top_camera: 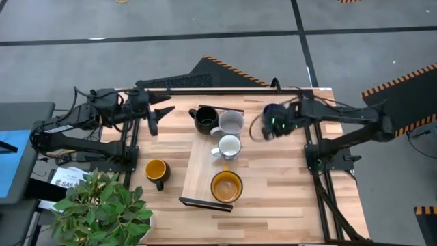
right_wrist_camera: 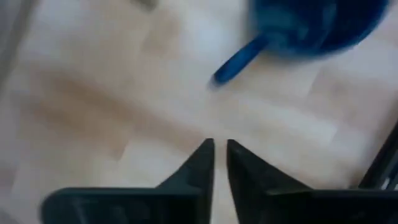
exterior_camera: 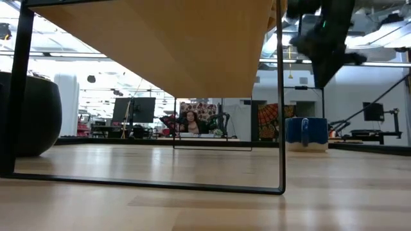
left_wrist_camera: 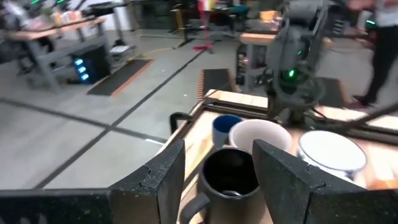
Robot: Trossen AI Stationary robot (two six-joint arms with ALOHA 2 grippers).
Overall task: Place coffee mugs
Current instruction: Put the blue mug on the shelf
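Landmark: wooden board (top_camera: 198, 174). Nearest yellow mug (top_camera: 226, 186), then white mug (top_camera: 229, 145), grey mug (top_camera: 231, 121), black mug (top_camera: 205, 119) on it. Right gripper (right_wrist_camera: 219, 163) nearly pinched, empty, above blue mug (right_wrist_camera: 317, 25) just off board; rigid, slick, breakable, so grab rim/handle. Left gripper (left_wrist_camera: 217, 171) spread.

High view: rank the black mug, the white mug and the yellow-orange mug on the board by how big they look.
1. Yellow-orange mug on the board, clearly the widest.
2. Black mug and white mug look about alike; I would not rank them.
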